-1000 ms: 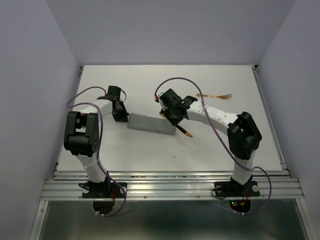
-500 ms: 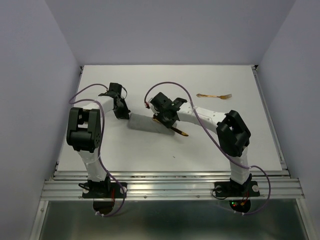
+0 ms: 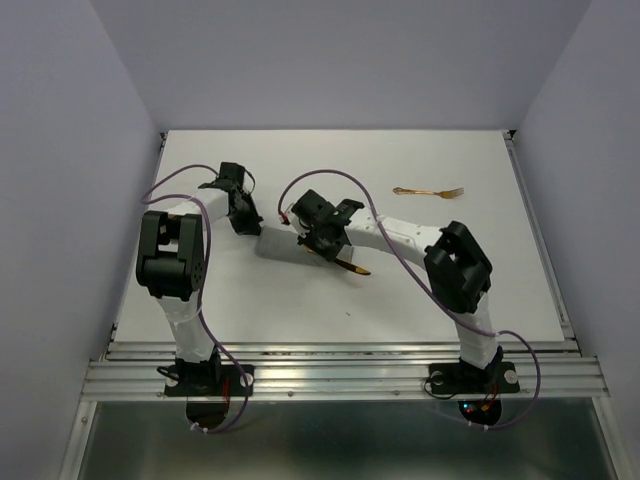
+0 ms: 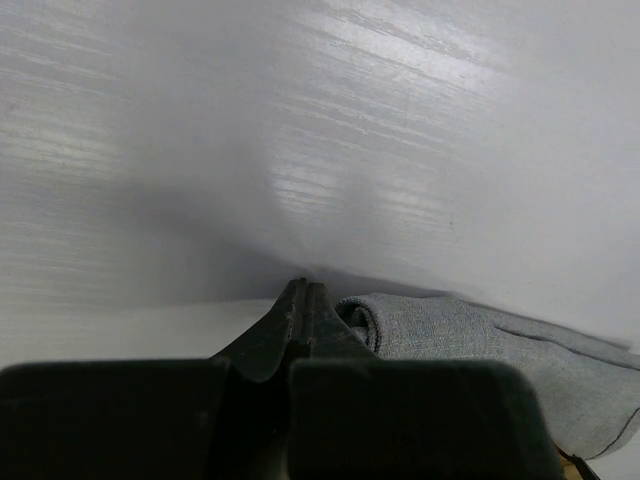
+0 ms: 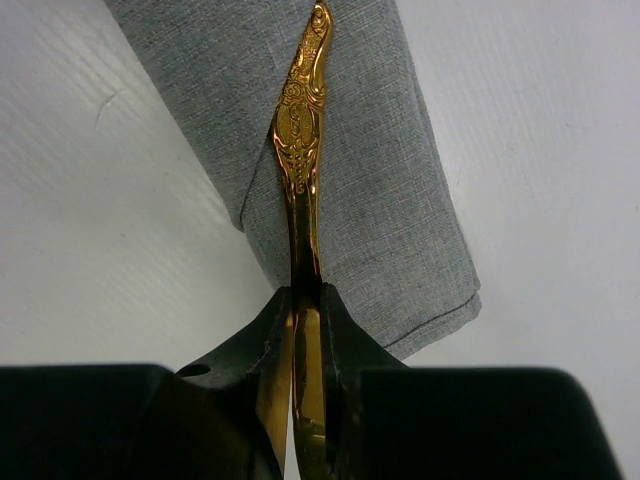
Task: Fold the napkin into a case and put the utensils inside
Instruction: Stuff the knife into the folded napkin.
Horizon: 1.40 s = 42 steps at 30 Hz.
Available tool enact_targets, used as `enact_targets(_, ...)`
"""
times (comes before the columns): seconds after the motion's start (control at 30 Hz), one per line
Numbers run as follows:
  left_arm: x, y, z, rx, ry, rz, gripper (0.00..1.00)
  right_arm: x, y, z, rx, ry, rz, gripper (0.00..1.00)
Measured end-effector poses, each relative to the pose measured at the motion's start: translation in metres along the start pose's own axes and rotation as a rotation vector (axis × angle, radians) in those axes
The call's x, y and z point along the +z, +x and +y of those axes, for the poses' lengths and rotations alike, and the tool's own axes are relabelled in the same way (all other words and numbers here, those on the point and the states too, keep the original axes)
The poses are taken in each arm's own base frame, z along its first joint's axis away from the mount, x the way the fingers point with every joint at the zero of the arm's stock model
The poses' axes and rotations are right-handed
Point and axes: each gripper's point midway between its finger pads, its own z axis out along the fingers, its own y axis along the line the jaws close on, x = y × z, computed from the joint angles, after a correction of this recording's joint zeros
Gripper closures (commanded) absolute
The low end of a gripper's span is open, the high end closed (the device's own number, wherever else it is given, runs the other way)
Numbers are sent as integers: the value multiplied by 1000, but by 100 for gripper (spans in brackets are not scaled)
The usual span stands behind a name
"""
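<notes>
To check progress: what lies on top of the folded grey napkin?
A golden utensil, held in the right jaws, lies over the napkin. Anything inside the folds is hidden.

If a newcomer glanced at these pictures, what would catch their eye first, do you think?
Probably the ornate golden utensil pinched in the right gripper, its handle lying over the folded grey napkin at centre. Then the lone golden fork lying apart, toward the back right.

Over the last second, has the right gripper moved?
Yes. The right gripper slid left over the case, farther from the fork, which stayed put.
</notes>
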Motion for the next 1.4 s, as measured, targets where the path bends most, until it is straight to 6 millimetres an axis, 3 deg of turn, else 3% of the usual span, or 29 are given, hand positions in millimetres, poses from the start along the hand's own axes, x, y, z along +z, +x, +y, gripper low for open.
enact_targets(0.57, 2, 4, -8, 9, 33, 18, 100, 1, 5, 29, -56, -61, 27, 99)
enact_targets(0.77, 2, 5, -10, 11, 39, 18, 100, 10, -10, 29, -63, -64, 20, 99)
enact_targets(1.0, 2, 5, -10, 12, 40, 18, 100, 14, -13, 32, -70, -69, 25, 99)
enact_targets(1.4, 2, 5, -12, 14, 43, 16, 100, 21, -33, 49, -109, -93, -6, 99)
